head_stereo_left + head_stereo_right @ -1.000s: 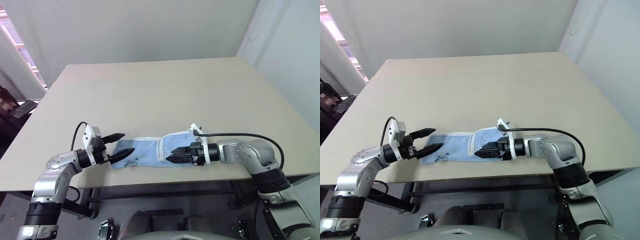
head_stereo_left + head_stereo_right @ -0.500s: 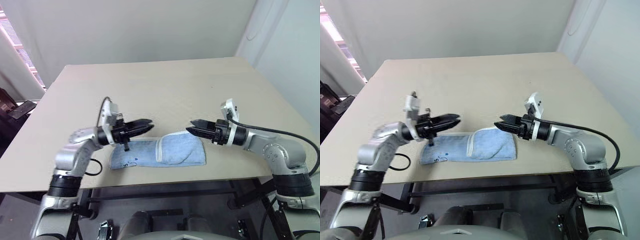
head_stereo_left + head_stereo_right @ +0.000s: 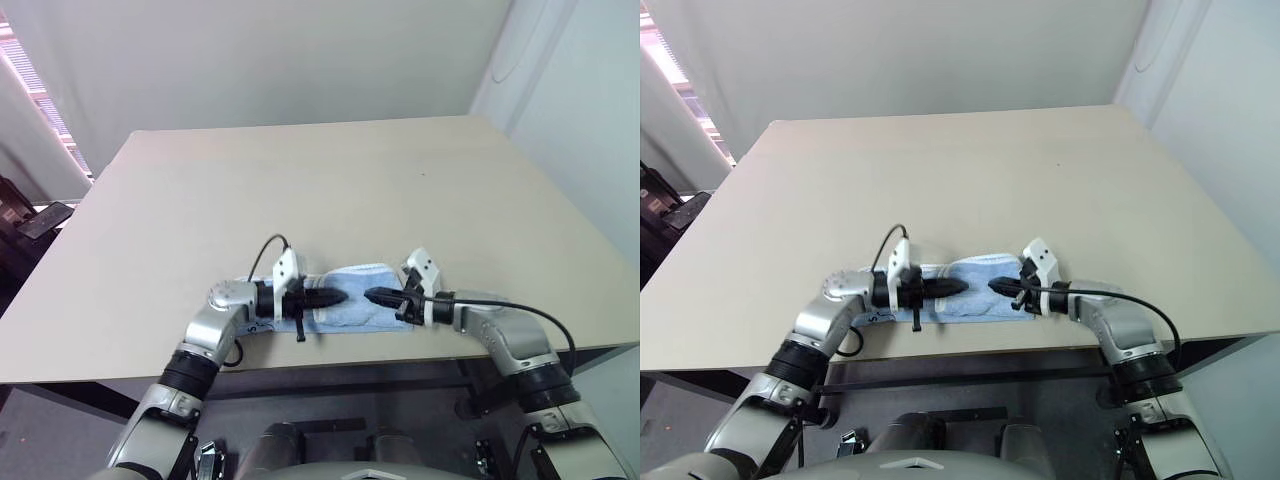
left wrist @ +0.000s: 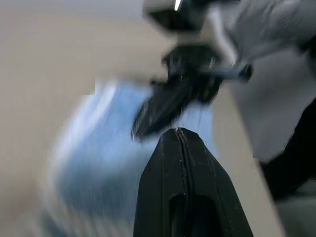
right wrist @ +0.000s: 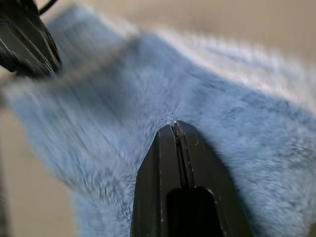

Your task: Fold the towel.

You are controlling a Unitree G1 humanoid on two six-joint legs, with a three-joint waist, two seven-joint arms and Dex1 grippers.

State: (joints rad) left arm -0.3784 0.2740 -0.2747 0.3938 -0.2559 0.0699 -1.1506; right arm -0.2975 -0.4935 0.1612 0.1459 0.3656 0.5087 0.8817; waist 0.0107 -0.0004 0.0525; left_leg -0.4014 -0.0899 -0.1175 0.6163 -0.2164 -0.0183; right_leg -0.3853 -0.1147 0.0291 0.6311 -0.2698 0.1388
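both fingers (image 5: 178, 163) pressed together, tips pointing at each other with a gap between, over towel (image 3: 352, 308).

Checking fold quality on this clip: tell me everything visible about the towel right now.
The towel is light-blue, fluffy terry with a white stitched border, lying as a folded, elongated strip near the table's front edge. The left gripper and right gripper, both shut, point at each other with a gap between their tips, over its right, folded part. Whether they press it cannot be told.

Towel (image 3: 355, 297) on table (image 3: 300, 190) near edge – grippers above it
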